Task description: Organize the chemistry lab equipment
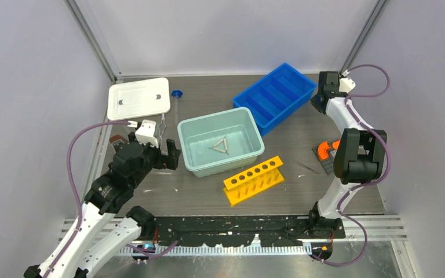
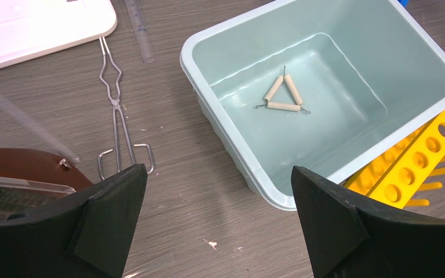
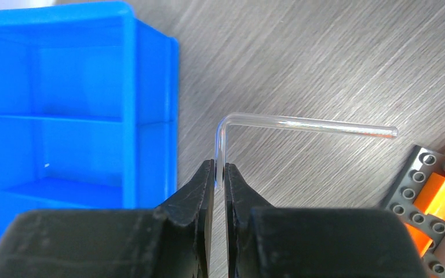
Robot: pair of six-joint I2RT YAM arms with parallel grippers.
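Early days, I'd say. Only the triangle (image 2: 284, 96) is put away, lying flat on the floor of the tub (image 2: 220, 40). The tongs (image 2: 116, 110) are out on the table left of the tub, tips near the edge of the lid (image 2: 46, 29). A straight tube (image 2: 140, 35) lies just beside them at the top of the left wrist view. There is a second clear tube at that view's left edge.

Left gripper (image 2: 217, 171) is spread wide with nothing in it, hanging over the table between tongs and tub. Right gripper (image 3: 220, 171) is pinched tight on the short leg of a bent tube (image 3: 307, 124), right next to the tray (image 3: 64, 116) wall, upper right of the top view.

So that's one in, one in hand, and the tongs and tubes to go. Nothing is standing in the rack (image 2: 417, 168).
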